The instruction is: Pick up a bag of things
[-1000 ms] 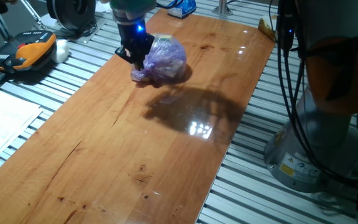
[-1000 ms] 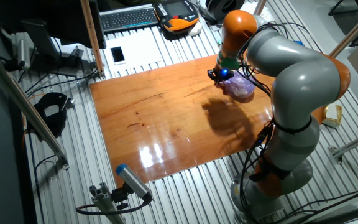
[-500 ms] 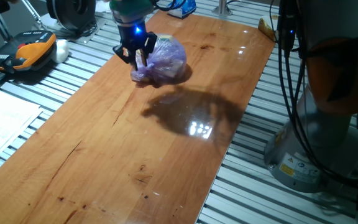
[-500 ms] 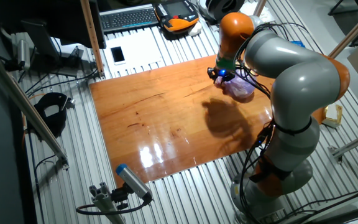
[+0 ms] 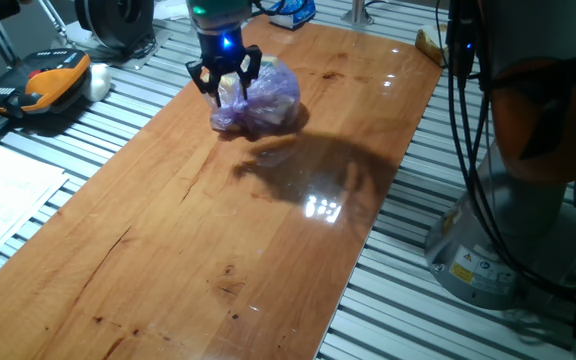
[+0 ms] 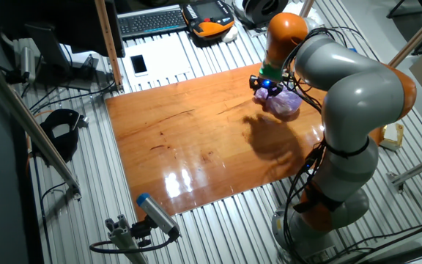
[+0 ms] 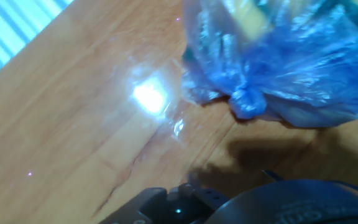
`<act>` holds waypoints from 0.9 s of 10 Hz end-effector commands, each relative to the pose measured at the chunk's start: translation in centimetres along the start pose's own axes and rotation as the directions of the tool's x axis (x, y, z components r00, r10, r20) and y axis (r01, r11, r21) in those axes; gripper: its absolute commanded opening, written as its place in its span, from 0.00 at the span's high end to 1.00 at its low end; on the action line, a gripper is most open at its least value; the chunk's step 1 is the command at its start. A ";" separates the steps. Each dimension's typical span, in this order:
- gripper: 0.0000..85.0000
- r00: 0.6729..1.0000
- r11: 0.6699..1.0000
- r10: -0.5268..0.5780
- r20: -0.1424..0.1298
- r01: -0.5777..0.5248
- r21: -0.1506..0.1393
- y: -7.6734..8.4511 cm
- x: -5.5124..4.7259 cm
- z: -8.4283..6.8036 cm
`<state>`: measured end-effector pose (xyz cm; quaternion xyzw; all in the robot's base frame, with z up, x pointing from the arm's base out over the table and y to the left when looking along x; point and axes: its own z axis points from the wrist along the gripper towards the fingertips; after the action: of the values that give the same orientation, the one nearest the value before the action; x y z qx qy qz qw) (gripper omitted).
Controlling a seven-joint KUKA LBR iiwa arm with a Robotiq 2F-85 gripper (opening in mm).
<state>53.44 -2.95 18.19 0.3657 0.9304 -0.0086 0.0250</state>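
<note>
Bag of things (image 5: 259, 96) sits on wooden table (image 5: 198, 230), below and to one side of gripper (image 5: 224, 82). Fingers (image 5: 200, 78) spread apart, clear of bag's top edge, not clamping anything.

Spread jaws hang above and to one side of the purple bag (image 5: 259, 96) on the table (image 5: 218, 230).

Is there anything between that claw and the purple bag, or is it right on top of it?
Nothing lies between them. In one fixed view the open gripper hangs near the bag of things, its fingers above and clear of the near edge.
</note>
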 end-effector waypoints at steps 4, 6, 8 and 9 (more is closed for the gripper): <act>0.60 0.988 0.987 0.156 0.018 -0.156 -0.034 -1.7 -1.2 1.9; 0.40 0.984 0.984 0.175 0.024 -0.174 -0.043 -2.1 -1.9 2.5; 0.40 0.982 0.981 0.188 0.027 -0.187 -0.045 -2.2 -2.8 2.5; 0.40 0.980 0.980 0.196 0.034 -0.194 -0.051 -2.3 -3.2 2.8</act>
<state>54.39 -6.99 15.43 0.4559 0.8883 0.0076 0.0549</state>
